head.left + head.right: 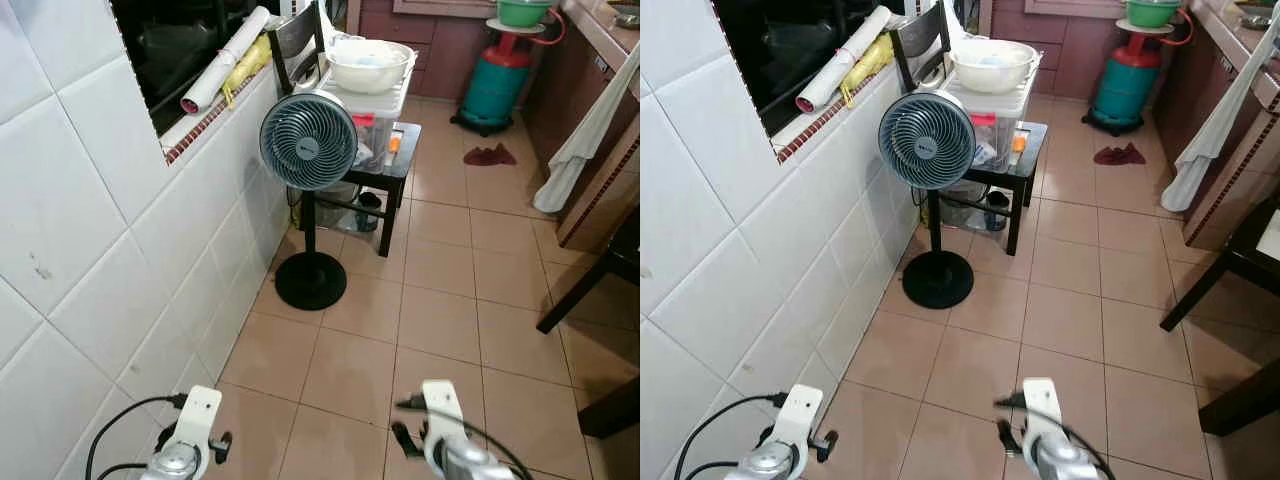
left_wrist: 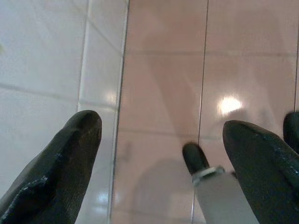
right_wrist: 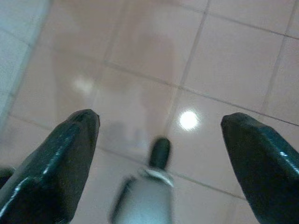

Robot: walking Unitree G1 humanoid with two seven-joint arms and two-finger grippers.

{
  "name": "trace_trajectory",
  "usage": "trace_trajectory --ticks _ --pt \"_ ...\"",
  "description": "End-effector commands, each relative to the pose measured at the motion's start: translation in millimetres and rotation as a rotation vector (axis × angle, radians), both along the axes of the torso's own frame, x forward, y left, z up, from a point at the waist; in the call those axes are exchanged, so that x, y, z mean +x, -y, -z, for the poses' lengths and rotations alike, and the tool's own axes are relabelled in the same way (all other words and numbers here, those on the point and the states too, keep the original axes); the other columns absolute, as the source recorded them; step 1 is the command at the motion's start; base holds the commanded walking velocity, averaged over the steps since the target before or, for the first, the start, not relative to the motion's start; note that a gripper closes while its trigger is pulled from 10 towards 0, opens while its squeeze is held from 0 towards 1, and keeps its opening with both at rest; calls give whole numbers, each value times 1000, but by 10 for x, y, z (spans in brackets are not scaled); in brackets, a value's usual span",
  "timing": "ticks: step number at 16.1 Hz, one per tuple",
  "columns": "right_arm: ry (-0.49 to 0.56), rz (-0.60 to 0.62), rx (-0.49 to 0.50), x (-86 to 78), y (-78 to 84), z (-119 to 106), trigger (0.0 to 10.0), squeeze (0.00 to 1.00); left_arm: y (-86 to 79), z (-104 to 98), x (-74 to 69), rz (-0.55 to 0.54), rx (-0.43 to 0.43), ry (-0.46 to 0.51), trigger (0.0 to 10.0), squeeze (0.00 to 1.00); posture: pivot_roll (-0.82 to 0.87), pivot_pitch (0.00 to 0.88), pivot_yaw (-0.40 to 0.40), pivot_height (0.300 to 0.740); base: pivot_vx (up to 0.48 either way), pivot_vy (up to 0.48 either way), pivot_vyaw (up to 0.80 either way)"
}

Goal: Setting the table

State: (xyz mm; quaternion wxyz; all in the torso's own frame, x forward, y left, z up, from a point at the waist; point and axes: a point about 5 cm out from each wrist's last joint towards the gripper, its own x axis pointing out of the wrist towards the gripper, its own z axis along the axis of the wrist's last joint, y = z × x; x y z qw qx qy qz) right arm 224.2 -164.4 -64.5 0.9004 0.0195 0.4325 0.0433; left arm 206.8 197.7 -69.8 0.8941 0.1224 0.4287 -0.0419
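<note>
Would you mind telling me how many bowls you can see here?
2: a white bowl on the plastic container atop the black chair behind the fan, and a green bowl on the gas cylinder farther back. Others may be hidden.

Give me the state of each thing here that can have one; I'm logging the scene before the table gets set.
left gripper: open, empty, above the floor tiles.
right gripper: open, empty, above the floor tiles.
fan: upright by the tiled wall; running or not, cannot tell.
white bowl: upright atop the clear box.
gas cylinder: upright.
white cloth: hanging from the counter.
red rag: crumpled on the floor.
</note>
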Motion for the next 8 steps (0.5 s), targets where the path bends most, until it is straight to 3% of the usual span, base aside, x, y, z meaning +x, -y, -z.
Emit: trace_trajectory --ticks 1,3,5,8 --pt "65 17 77 194 -64 -128 10000 0 -76 -120 157 -7 -1 90 10000 0 -7 0 8 740 0 0 0" --pt "105 -15 95 324 -98 -224 10000 0 -116 -227 283 18 -9 163 10000 0 -2 0 2 740 0 0 0" --pt "226 -88 107 623 -148 -483 10000 0 -281 -534 557 40 -43 337 10000 0 -1 0 -6 740 0 0 0" --pt "316 -133 138 765 -147 -644 10000 0 -270 -616 541 38 -83 451 10000 0 -8 0 2 740 0 0 0"
